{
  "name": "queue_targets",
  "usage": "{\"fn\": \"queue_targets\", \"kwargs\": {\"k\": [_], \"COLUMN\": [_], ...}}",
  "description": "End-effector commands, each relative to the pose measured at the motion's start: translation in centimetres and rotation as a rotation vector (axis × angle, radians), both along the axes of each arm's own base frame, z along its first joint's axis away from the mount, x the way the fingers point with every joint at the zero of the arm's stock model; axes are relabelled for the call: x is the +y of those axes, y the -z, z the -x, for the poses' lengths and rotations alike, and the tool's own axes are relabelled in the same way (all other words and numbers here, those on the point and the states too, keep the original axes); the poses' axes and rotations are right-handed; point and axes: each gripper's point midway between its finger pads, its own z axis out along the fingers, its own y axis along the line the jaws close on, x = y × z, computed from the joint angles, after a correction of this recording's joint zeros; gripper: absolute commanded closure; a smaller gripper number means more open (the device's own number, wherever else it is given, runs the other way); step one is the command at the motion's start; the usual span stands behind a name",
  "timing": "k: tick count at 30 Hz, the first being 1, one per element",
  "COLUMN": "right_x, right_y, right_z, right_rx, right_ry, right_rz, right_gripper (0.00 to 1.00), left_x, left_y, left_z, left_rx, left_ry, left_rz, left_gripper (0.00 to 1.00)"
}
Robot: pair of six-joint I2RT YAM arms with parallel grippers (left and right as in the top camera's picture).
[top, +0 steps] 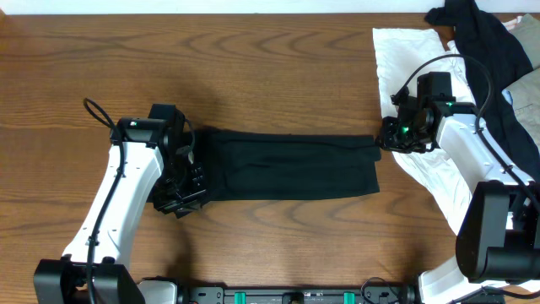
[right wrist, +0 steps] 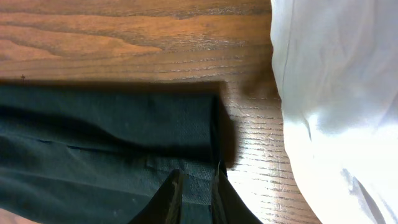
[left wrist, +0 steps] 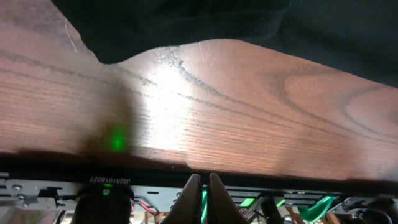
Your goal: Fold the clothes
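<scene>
Your left pincer [left wrist: 204, 178] has its fingers pressed flat together with nothing between them, over bare table [top: 253, 67]. The polo shirt [top: 287, 165] starts just to this pincer's left, its near end touching or all but touching the wrist. From there the shirt lies as one long, narrow, folded black band, its long axis running straight across from the left pincer to your right pincer [right wrist: 198, 177]. You cannot tell which end is the collar, as neither it nor the logo shows. The right pincer is narrowed over the band's far end, with nothing pinched between its fingers near that end's corner. Beyond that pincer, away from the shirt, lies the white cloth [top: 405, 51], with another black garment [top: 485, 38] on its far side.
</scene>
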Motion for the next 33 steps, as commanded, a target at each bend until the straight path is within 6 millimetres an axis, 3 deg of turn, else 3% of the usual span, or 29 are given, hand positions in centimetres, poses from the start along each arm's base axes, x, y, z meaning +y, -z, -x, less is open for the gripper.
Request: {"fn": "queue_targets", "kwargs": {"k": [1,7,11,15,18,24,29,33], "right_x": [-0.3,-0.3,-0.3,-0.3,-0.3,-0.3,-0.3,-0.3], "right_y": [-0.6,-0.6,-0.6,-0.6,-0.6,-0.6,-0.6,-0.6], "right_z": [-0.2,-0.1,-0.1,-0.1,-0.1,-0.2,-0.1,-0.1], "right_rx": [-0.022,-0.019,-0.021,-0.021,-0.02,-0.022,-0.018,-0.019], "right_ry": [-0.002,-0.003,-0.003,-0.003,-0.002,-0.003,-0.003,-0.003], "right_rz": [0.006,0.006,0.006,0.006,0.006,0.006,0.006,0.006], "right_gripper": [0.85,0.85,0.85,0.85,0.85,0.86,0.85,0.85], "left_x": [-0.3,2.3,1.5,1.9,1.3,0.4,0.6,0.8], "left_y": [-0.2,0.8,1.4,3.0,4.0,6.6,8.1,8.1], "left_z": [-0.3,-3.9,-5.4,-5.4,-4.8,-3.6,-4.0,-5.0], "left_rx": [-0.009,-0.175,-0.262,-0.283,-0.275,-0.278,-0.319,-0.351], "left_ry": [-0.021,0.05,0.209,0.318,0.345,0.432,0.469,0.465], "left_rz": [0.009,-0.144,-0.133,-0.23,-0.225,-0.222,-0.273,-0.298], "left_gripper": [0.94,0.9,0.83,0.75,0.73,0.59,0.56,0.56]}}
